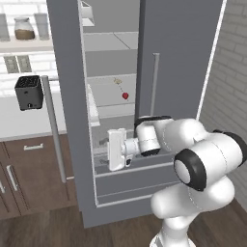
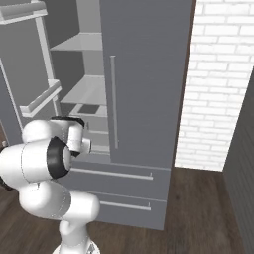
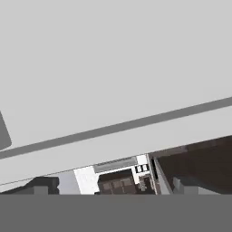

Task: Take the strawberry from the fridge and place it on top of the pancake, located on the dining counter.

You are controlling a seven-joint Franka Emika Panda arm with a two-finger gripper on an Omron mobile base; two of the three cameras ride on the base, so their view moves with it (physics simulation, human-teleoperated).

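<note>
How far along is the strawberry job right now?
Done: the fridge has its left door swung open. In hand: the open, empty gripper sits at the opening, below the strawberry resting on a shelf. Left: grasp the fruit, carry it away and set it on the pancake.

Glossy white rounded arm (image 1: pixel 202 159) segments, black joint rings, flat white hand (image 1: pixel 116 149).

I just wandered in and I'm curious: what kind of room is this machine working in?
A kitchen, most likely. A tall grey fridge stands with one door open, a strawberry on a shelf inside, and a black toaster sits on a counter over brown cabinets.
</note>
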